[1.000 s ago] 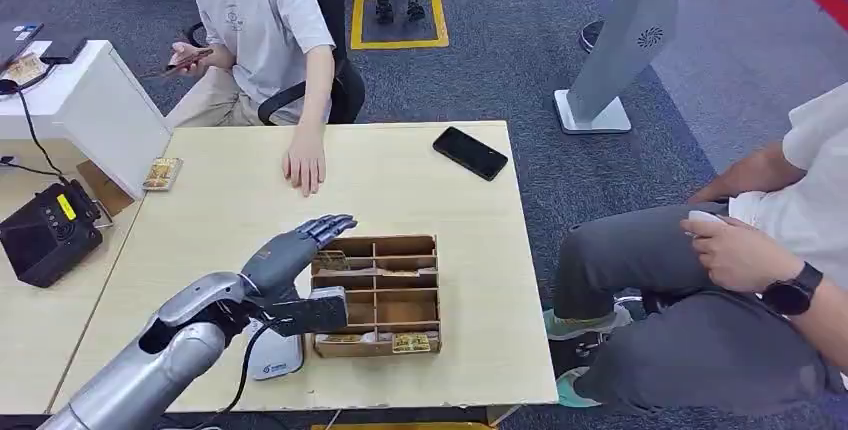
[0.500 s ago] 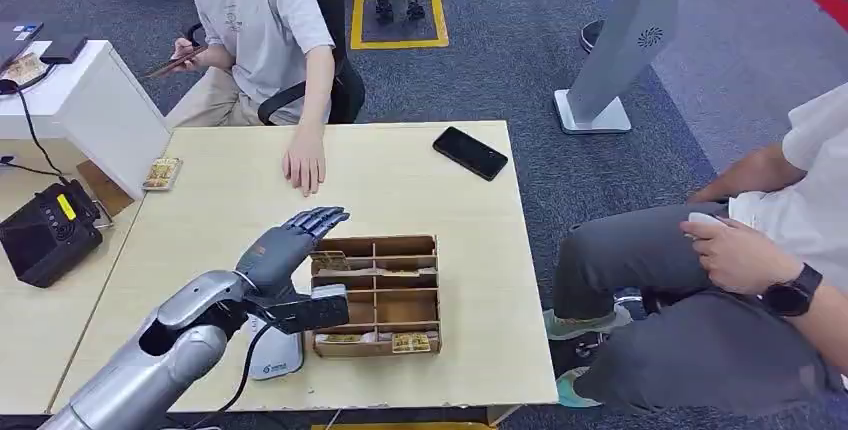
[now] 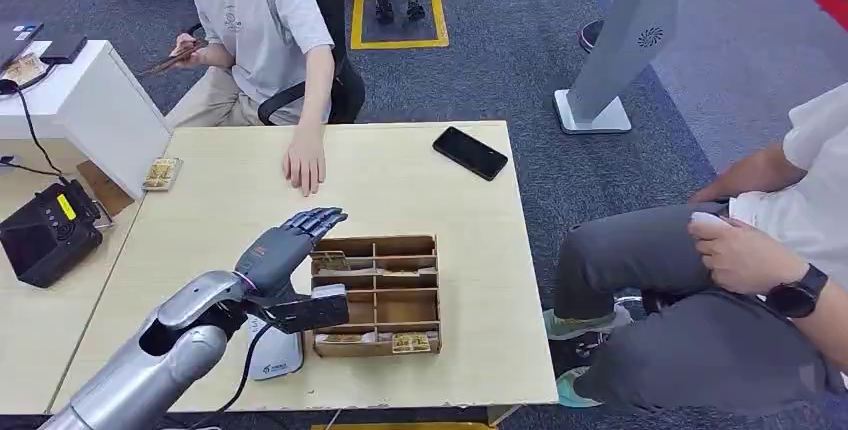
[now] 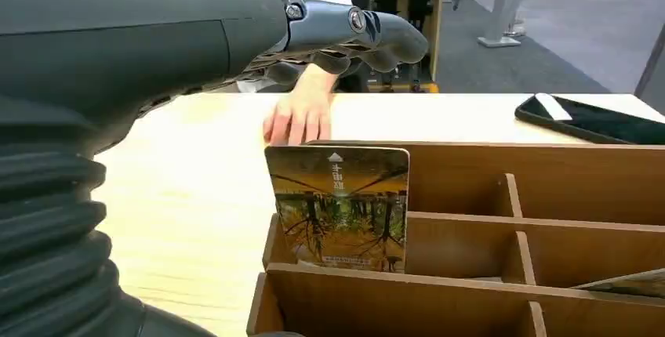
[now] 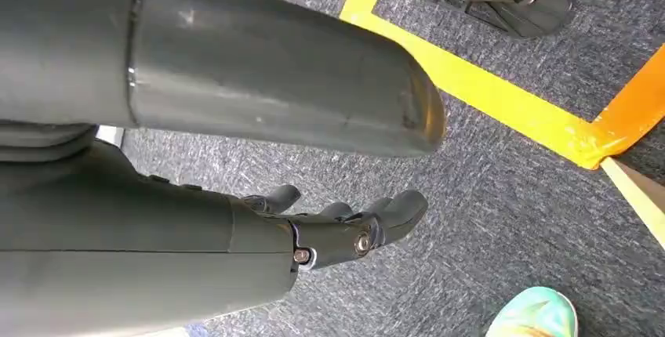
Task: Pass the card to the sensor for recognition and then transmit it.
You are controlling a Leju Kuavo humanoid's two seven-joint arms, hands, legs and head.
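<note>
1 glossy rectangular card (image 4: 338,208), upright in slotted wooden tray (image 4: 549,184), ribbed grey left hand (image 3: 285,248)

Around the one wooden divider box (image 3: 380,295) on the table (image 3: 220,210) — one card (image 4: 339,208) standing in its back-left compartment, two more cards lying along its front row — one black phone (image 3: 470,153) lies beyond it, one white sensor (image 3: 275,355) beside it, two people nearby.

You see: card (image 4: 337,208) | forest print, upright | far-left compartment of wooden tray (image 4: 470,188) | sensor (image 3: 277,355) just left of tray
</note>
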